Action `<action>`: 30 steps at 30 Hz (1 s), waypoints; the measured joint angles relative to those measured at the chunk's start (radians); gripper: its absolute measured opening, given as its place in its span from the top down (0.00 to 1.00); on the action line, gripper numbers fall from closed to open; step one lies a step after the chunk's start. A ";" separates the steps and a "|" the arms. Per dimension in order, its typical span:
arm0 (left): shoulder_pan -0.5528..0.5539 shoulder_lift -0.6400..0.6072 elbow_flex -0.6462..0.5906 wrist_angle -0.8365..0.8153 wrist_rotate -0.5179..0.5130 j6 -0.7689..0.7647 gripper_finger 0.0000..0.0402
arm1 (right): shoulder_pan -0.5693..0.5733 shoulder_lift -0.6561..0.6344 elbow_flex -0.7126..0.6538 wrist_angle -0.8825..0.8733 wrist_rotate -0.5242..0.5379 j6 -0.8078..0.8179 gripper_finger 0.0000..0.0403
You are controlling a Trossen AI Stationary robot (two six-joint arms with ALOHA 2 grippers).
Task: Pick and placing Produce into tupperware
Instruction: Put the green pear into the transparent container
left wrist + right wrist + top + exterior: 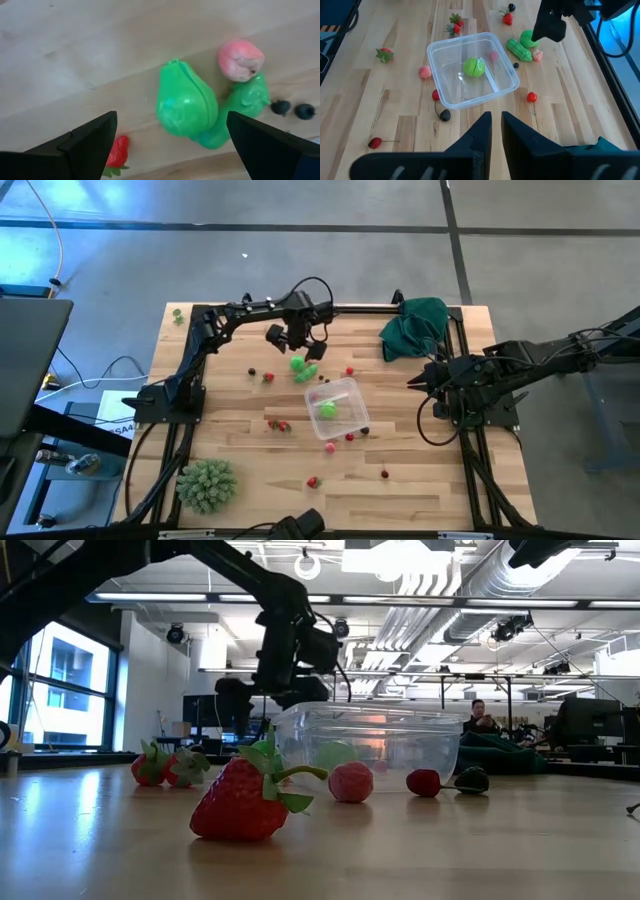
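Note:
My left gripper (170,147) hangs open above the table's far middle, fingers pointing down, touching nothing. Between and below its fingers lies a bright green pear-shaped piece (185,105) of produce. That piece leans on a second green piece (242,100), with a pink piece (240,60) and two dark berries (281,106) beside them. The clear tupperware (340,392) stands at mid-table with one round green piece (474,66) inside. Red berries and strawberries (245,802) lie scattered around it. My right gripper (495,120) waits shut at the table's right, raised.
A spiky pale-green ball (207,485) sits at the near left corner and a dark green cloth (413,327) at the far right. Black frame rails (470,450) run along the table's sides. A person (480,718) sits in the room behind.

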 joint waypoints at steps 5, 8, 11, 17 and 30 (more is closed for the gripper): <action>-0.002 0.000 -0.039 0.057 0.015 0.018 0.09 | 0.000 0.000 0.000 0.000 0.000 0.000 0.92; -0.008 0.000 -0.049 0.078 0.016 0.019 0.09 | 0.000 0.000 0.000 0.000 0.000 0.000 0.92; -0.015 0.000 -0.067 0.098 0.017 0.017 0.09 | 0.000 0.000 0.000 0.000 0.000 0.000 0.92; -0.022 0.001 -0.089 0.121 0.012 0.008 0.09 | 0.000 0.000 0.000 0.000 0.000 0.000 0.92; -0.022 0.001 -0.089 0.121 -0.018 -0.009 0.09 | 0.000 0.000 0.000 0.000 0.000 0.000 0.92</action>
